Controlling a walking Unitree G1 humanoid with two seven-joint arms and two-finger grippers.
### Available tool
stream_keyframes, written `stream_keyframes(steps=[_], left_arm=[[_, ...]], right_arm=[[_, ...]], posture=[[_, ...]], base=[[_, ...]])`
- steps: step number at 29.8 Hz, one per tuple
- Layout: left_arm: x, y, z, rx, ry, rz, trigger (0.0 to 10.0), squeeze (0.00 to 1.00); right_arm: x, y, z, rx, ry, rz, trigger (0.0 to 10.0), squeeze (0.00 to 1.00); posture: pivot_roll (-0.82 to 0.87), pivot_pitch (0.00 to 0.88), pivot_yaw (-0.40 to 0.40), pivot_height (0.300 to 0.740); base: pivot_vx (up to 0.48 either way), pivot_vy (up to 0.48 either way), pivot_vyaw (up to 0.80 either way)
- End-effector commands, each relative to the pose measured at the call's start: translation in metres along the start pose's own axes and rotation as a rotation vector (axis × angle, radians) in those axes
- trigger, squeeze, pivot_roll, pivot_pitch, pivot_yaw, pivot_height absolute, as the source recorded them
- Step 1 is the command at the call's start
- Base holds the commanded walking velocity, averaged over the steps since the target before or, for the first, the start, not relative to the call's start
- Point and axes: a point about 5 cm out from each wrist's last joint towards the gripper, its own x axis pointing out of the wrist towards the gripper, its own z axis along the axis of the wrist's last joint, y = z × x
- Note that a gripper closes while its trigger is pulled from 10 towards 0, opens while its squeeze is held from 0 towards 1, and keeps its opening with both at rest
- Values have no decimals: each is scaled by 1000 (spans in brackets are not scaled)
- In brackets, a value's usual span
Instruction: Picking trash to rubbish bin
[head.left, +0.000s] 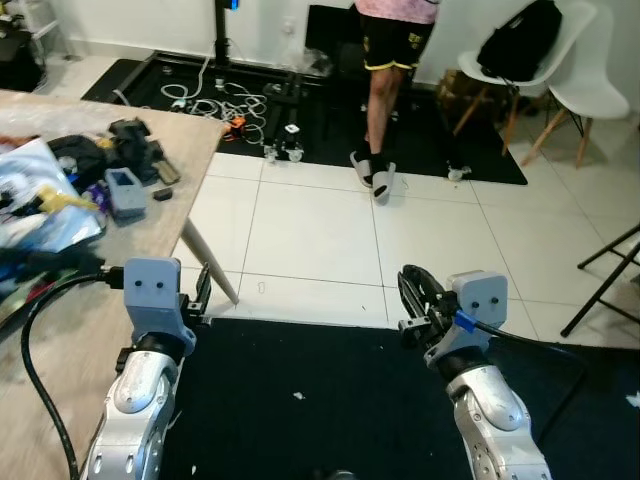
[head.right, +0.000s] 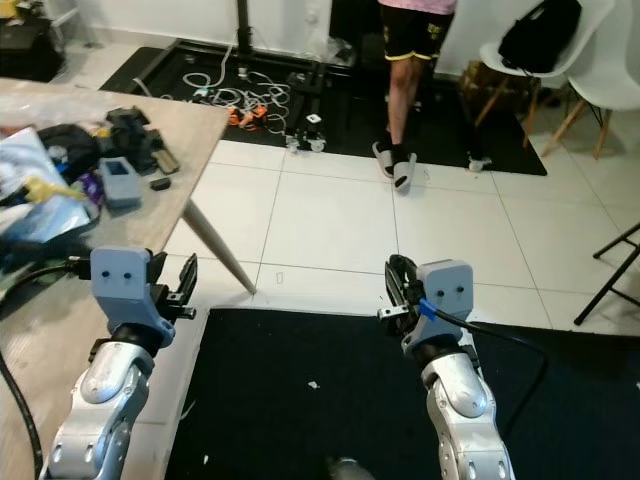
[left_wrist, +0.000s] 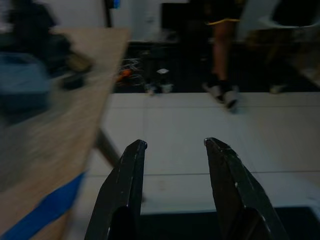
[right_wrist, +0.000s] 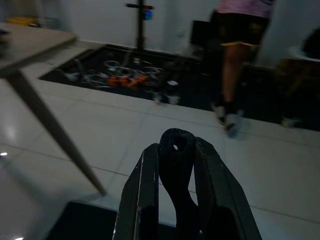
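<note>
Small white scraps (head.left: 297, 396) lie on the black mat (head.left: 330, 430) just below me, and another scrap (head.left: 632, 399) lies at the mat's right edge. My left gripper (head.left: 204, 285) is raised beside the table corner, open and holding nothing; its fingers (left_wrist: 131, 170) stand well apart. My right gripper (head.left: 412, 290) is raised over the mat's far edge. In the right wrist view its fingers (right_wrist: 146, 180) are closed on a small black piece (right_wrist: 176, 165) with a rounded end and a tiny hole.
A wooden table (head.left: 70, 340) on my left carries cluttered bags and tools (head.left: 125, 160); its slanted leg (head.left: 210, 265) reaches the tiles. A person (head.left: 385, 100) stands ahead by floor cables (head.left: 225, 100). White chairs (head.left: 580, 90) and a black frame (head.left: 610, 270) are right.
</note>
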Motion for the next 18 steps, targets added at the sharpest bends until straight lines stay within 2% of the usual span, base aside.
stream_keyframes(steps=[1, 18], left_arm=[[0, 1, -1, 12, 7, -14, 10000, 0], [9, 0, 6, 40, -1, -82, 10000, 0]], right_arm=[[-2, -2, -3, 8, 5, -15, 10000, 0], [-8, 1, -9, 30, 8, -59, 10000, 0]], posture=[[-17, 125, -36, 740], [18, 127, 31, 740]], base=[[0, 0, -531], [0, 0, -535]])
